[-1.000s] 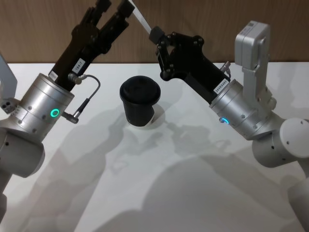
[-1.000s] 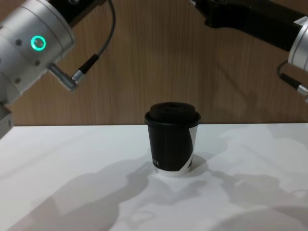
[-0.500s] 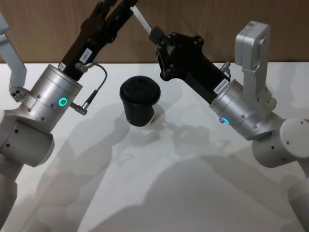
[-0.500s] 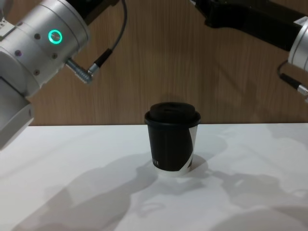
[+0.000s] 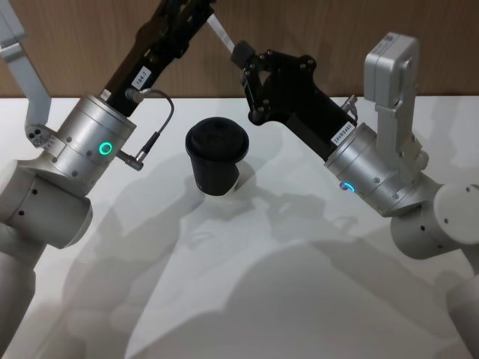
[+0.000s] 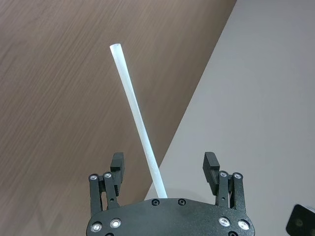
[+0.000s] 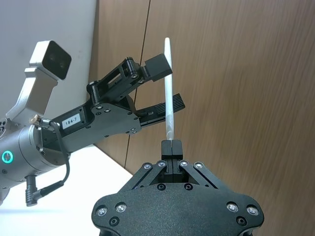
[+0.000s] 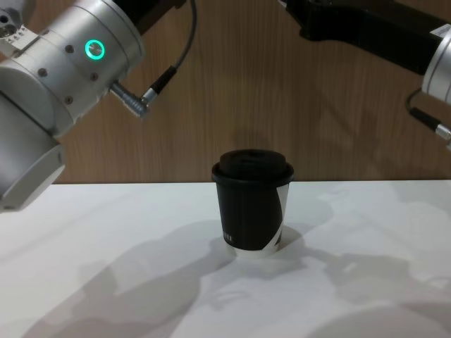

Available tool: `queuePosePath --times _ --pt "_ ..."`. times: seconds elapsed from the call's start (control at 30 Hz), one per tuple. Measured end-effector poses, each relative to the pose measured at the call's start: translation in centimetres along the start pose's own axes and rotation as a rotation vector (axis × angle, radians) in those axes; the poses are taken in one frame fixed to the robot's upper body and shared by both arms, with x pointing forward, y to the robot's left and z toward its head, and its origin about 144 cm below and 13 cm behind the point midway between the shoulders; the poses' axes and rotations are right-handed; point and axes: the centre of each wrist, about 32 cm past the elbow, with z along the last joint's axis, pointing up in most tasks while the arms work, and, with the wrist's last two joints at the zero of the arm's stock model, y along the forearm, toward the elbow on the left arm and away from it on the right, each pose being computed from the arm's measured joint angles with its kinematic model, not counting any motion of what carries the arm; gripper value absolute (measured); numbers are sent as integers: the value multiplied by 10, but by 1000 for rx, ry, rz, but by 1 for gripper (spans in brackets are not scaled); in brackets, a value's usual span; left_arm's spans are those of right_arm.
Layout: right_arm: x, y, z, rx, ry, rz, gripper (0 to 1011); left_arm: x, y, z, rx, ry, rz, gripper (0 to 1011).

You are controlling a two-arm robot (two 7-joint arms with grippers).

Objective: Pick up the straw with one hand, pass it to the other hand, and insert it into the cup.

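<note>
Left gripper (image 7: 166, 84) shifted right, white table (image 5: 247, 284), wooden wall (image 8: 246, 91)

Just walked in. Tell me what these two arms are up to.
This is a handover in mid-air. The right gripper is shut on one end of the white straw and holds it up off the table. The left gripper, the one with the green ring on its wrist, has its fingers open on either side of the straw and has not closed on it. The black lidded cup stands upright on the white table between the arms, with no straw in it yet.
</note>
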Motion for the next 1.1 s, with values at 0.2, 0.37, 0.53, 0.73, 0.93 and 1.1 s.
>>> queuePosePath --times 0.2,0.37,0.53,0.73,0.93,1.1 --pt "0 0 0 0 0 0 0 1 -3 0 6 2 -3 1003" --pt "0 0 0 0 0 0 0 2 -5 -1 10 3 -3 968" --pt "0 0 0 0 0 0 0 3 -7 -1 13 3 -2 857" --pt "0 0 0 0 0 0 1 4 -9 -1 8 4 -1 700" --pt "0 0 0 0 0 0 1 5 -9 -1 1 1 -3 502" --pt "0 0 0 0 0 0 0 6 -9 -1 -5 -1 -7 329"
